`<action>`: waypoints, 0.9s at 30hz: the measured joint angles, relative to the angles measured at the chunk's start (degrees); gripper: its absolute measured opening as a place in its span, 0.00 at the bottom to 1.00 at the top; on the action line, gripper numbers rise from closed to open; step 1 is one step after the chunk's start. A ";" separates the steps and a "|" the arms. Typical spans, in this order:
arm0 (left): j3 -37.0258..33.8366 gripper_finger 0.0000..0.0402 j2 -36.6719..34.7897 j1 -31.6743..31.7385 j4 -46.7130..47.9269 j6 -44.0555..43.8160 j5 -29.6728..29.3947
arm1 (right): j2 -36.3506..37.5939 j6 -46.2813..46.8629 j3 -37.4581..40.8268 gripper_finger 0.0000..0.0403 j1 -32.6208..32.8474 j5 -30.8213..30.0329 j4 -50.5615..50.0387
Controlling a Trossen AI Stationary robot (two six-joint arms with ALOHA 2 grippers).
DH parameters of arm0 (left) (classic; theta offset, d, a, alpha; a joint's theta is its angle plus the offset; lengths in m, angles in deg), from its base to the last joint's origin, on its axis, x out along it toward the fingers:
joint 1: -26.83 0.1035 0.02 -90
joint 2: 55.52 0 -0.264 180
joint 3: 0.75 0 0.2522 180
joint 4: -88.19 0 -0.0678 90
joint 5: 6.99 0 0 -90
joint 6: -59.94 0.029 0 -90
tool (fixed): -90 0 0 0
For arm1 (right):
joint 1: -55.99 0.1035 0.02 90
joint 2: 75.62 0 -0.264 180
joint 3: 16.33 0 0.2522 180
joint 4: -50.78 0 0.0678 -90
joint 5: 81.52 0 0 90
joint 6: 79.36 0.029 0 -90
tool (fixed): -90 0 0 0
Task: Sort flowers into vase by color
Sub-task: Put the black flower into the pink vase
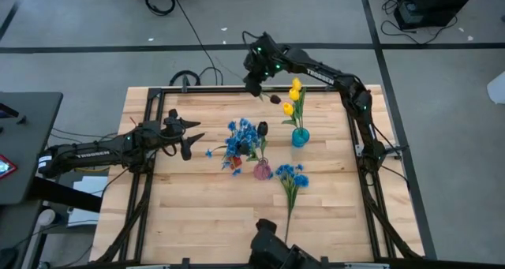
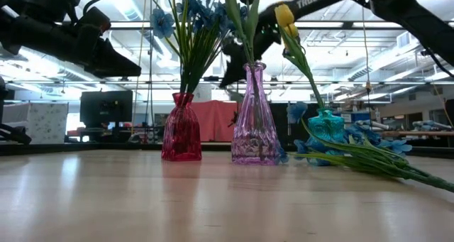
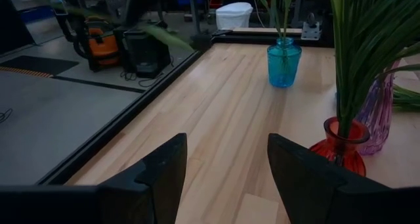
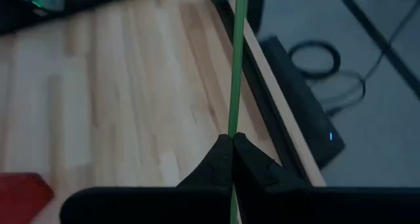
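Fingers of the right end effector (image 4: pixel 232 140) are pressed together on a thin green stem (image 4: pixel 236 66), and in the high view that end effector (image 1: pixel 254 86) hangs over the far edge of the surface (image 1: pixel 197 214), with a dark tulip bud (image 1: pixel 274 99) at the stem's outer end, between the end effector and the teal vase. The left end effector (image 1: pixel 189 136) hovers over the surface's left part with its fingers (image 3: pixel 157 175) spread and nothing between them. The teal vase (image 1: pixel 300 137) holds yellow tulips (image 1: pixel 293 95). The red vase (image 2: pixel 181 132) carries a bunch of blue blossoms (image 1: pixel 241 136) on green stems. The clear purple vase (image 2: pixel 254 121) stands just beside the red one and holds one dark tulip (image 1: pixel 262 128). Another bunch of blue blossoms (image 1: pixel 290 177) lies flat on the surface near the purple vase, its stem pointing toward the near edge.
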 joint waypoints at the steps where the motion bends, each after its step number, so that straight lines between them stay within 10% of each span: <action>1: 0.00 0.54 0.00 0.00 0.02 0.00 0.00 | 0.00 -0.27 -1.14 0.03 0.41 0.08 -0.19; 12: 0.00 0.54 0.01 0.00 0.02 -1.52 1.23 | 0.07 -4.62 -16.37 0.03 5.02 -3.96 -8.25; 27: 0.00 0.54 0.02 -0.02 -0.13 -3.08 1.27 | 11.46 -6.31 -15.20 0.03 12.77 -7.80 -6.28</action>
